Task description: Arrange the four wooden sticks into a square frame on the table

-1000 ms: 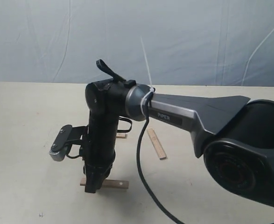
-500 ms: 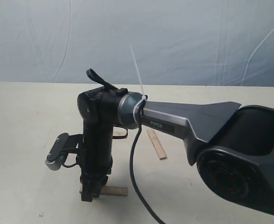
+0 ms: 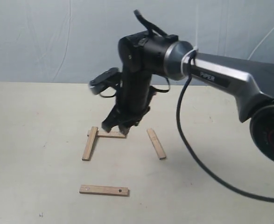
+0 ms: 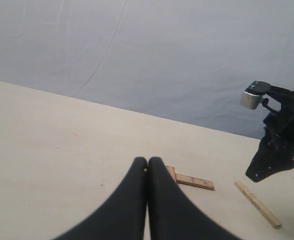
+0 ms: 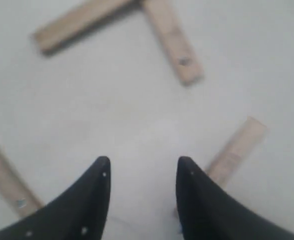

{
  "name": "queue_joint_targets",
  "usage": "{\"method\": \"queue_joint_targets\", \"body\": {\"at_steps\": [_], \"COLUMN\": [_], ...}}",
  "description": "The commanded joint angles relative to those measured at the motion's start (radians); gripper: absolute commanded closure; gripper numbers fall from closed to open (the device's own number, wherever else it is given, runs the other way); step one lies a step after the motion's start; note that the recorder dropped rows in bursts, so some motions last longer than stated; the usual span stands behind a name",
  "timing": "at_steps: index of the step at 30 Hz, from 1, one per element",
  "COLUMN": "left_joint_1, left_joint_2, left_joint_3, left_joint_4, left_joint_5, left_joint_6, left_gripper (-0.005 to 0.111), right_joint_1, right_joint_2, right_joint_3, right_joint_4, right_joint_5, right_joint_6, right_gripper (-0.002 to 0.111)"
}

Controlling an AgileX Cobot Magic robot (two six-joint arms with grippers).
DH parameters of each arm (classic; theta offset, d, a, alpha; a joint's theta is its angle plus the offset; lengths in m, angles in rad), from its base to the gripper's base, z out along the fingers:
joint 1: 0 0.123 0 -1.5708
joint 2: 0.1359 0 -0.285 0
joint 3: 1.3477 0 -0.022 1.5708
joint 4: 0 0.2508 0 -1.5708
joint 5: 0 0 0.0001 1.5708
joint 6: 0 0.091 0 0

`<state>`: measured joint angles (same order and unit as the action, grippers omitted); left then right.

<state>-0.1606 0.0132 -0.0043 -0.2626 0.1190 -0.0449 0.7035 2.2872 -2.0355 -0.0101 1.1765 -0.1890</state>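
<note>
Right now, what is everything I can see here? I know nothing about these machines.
wooden sticks: four, light brown, on the table; two meet in a corner, one lies slanted to their right, one lies alone nearest the camera.
table: one, pale cream, under everything.
sheet: one, blue-grey and wrinkled, hanging behind the table.
cable: one, black, looping down from the right arm.
small camera: one, black and grey, fixed to the right arm's wrist.
right arm: one, black and grey, reaching in from the right.
right arm's fingers: two, black, apart and empty, over the sticks.
left arm's fingers: two, black, pressed together, empty.
</note>
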Motion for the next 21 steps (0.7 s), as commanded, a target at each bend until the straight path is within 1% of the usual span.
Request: {"method": "queue_joint_targets", "body": {"at_steps": [1,3,4,9,16,17,18,20,21], "left_joint_1": [-0.002,-0.002,-0.002,-0.002,-0.002,-0.002,-0.002,-0.002,-0.002], "left_joint_2": [-0.007,-0.007,-0.007,-0.007,-0.007,-0.007,-0.007,-0.007,-0.007], "left_joint_3": [0.004,0.004,0.004,0.004,0.004,0.004,0.004,0.004,0.004], "left_joint_4": [0.004,0.004,0.004,0.004,0.004,0.004,0.004,0.004,0.004], "left_joint_5": [-0.001,-0.001,-0.001,-0.001,-0.001,-0.001,-0.001,-0.001,-0.001], "left_joint_6": [0.000,0.000,0.000,0.000,0.000,0.000,0.000,0.000,0.000], "left_gripper": [0.107,0.107,0.107,0.107,0.107,0.107,0.107,0.107,0.107], "right_joint_1": [-0.088,-0.105,-0.108,-0.110,-0.110,-0.110,-0.110,-0.110,-0.110], "right_joint_2": [0.017,0.033,0.043,0.092,0.141,0.144,0.146,0.146,0.143], "right_joint_3": [0.046,0.069,0.078,0.108,0.108,0.108,0.108,0.108,0.108], "right_joint_4": [-0.070,-0.070,-0.070,-0.096,-0.162,-0.151,-0.127,-0.087,-0.064], "right_joint_5": [-0.024,-0.055,-0.070,-0.162,-0.179,-0.175,-0.165,-0.156,-0.156], "right_joint_6": [0.213,0.231,0.241,0.295,0.323,0.323,0.323,0.323,0.343], "right_gripper": [0.060,0.056,0.056,0.057,0.057,0.062,0.071,0.103,0.108]}}
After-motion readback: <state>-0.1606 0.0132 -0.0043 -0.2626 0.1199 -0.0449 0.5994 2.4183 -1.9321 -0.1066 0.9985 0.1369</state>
